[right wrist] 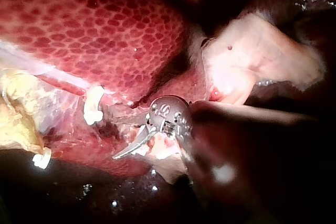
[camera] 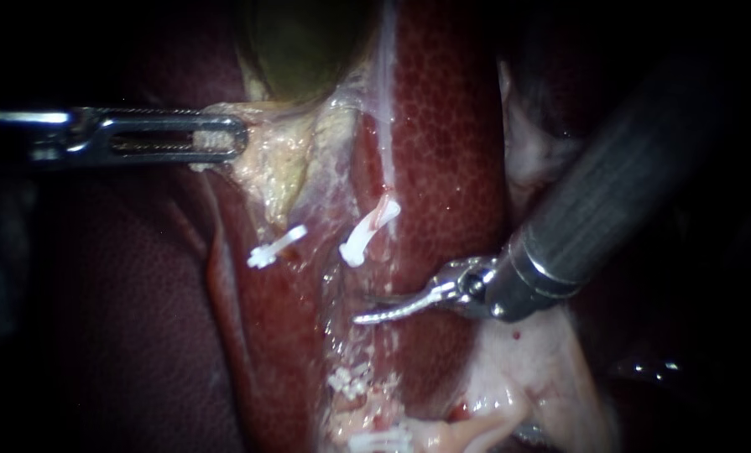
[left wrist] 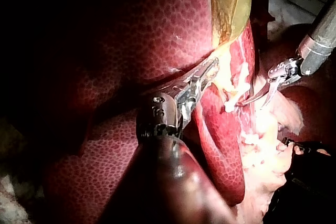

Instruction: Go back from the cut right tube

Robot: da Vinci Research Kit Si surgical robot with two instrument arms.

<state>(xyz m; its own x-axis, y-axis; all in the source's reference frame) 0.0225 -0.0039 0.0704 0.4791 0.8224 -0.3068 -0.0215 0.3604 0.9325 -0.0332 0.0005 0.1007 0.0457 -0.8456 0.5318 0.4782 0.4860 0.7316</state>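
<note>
the liver point(camera: 451, 126) fills the field on every side of the upper clip point(camera: 360, 243), which serves as the landmark here. the gallbladder point(camera: 308, 42) lies well above that clip and slightly to its left.

the right instrument point(camera: 383, 307) comes in from the upper right and ends just below the upper clip, apart from it. its two curved blades are slightly spread with nothing between them. that suits a withdrawal, since nothing is caught that could be dragged along.

the left instrument point(camera: 220, 138) sits up and to the left of the upper clip. its long jaws pinch the pale yellowish tissue at the foot of the gallbladder, apparently to pull it aside so the tubes stay stretched and exposed.

the right tube point(camera: 383, 210), the task's thing, shows as a short pink piece held in the upper clip. below that clip nothing seems to bridge the gap down to the lower clips point(camera: 379, 440), which lie well beneath it. the blades sit in that gap.

a second clip point(camera: 276, 247) lies just left of the upper clip.

judging from this, the blades should back out along their own shaft line, up and to the right, passing clear of the upper clip.
</note>
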